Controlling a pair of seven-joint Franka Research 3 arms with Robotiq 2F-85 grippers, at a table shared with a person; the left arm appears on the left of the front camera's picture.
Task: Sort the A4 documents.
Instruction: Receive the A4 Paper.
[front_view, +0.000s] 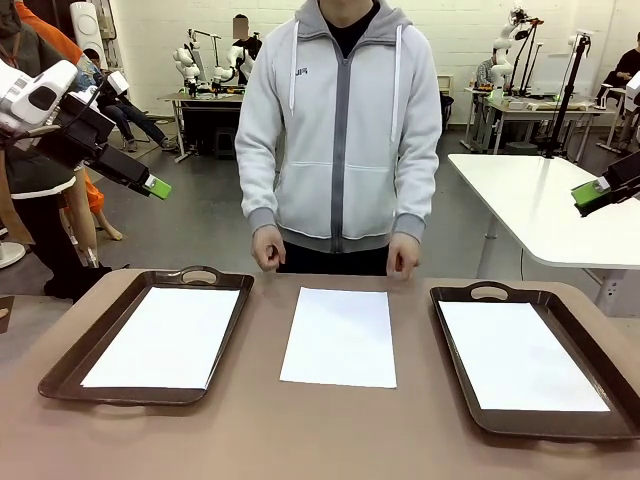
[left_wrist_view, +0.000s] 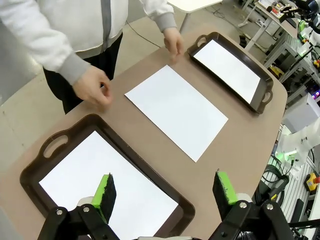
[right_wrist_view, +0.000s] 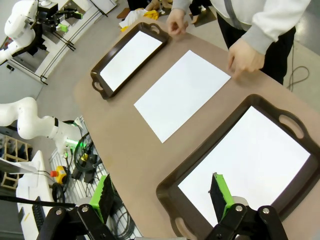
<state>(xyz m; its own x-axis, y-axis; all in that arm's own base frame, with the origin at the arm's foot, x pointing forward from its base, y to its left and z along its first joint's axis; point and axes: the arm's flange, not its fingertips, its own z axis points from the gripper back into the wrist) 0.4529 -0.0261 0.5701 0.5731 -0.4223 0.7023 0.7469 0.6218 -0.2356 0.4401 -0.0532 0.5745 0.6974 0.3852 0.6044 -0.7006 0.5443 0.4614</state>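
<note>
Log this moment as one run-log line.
left gripper: open, raised | right gripper: open, raised | loose sheet: table centre | left tray, right tray: sheet inside | person's hands: far edge

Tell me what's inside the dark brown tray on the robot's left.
A plain white A4 paper sheet lies flat inside the dark brown handled tray. Whether more sheets lie beneath it cannot be seen.
</note>
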